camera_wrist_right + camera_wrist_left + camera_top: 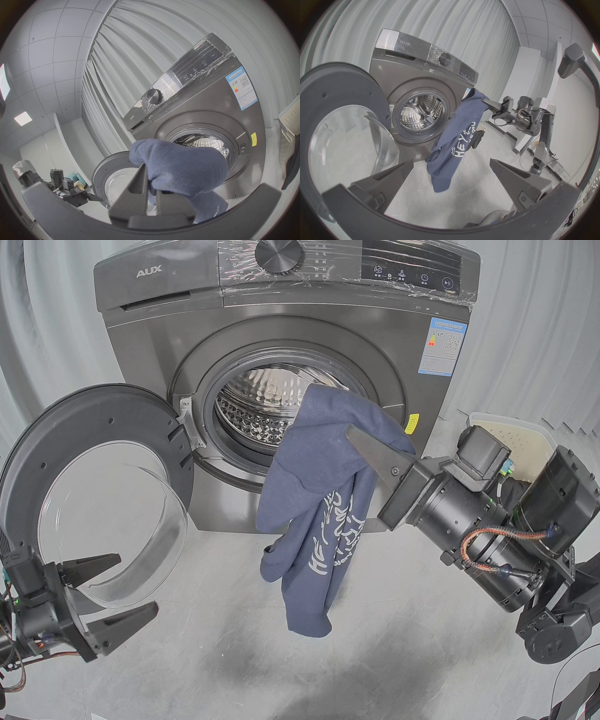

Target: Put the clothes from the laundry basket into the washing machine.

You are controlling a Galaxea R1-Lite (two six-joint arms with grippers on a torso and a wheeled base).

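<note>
Dangling navy sweatshirt [319, 490] off right gripper [359, 441], jaws clamped on it, right at the washing machine [150, 352] opening | left gripper [137, 584] near left, jaws apart, by the open door [81, 421]

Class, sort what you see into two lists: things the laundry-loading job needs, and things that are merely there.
Job:
navy sweatshirt, held by the right gripper
washing machine, door open
laundry basket
dark garment at the basket
left gripper, open

Merely there:
grey curtain
energy label
yellow sticker

grey floor [206, 652] carries the washing machine [150, 346] and, beside it, the laundry basket [531, 445].
</note>
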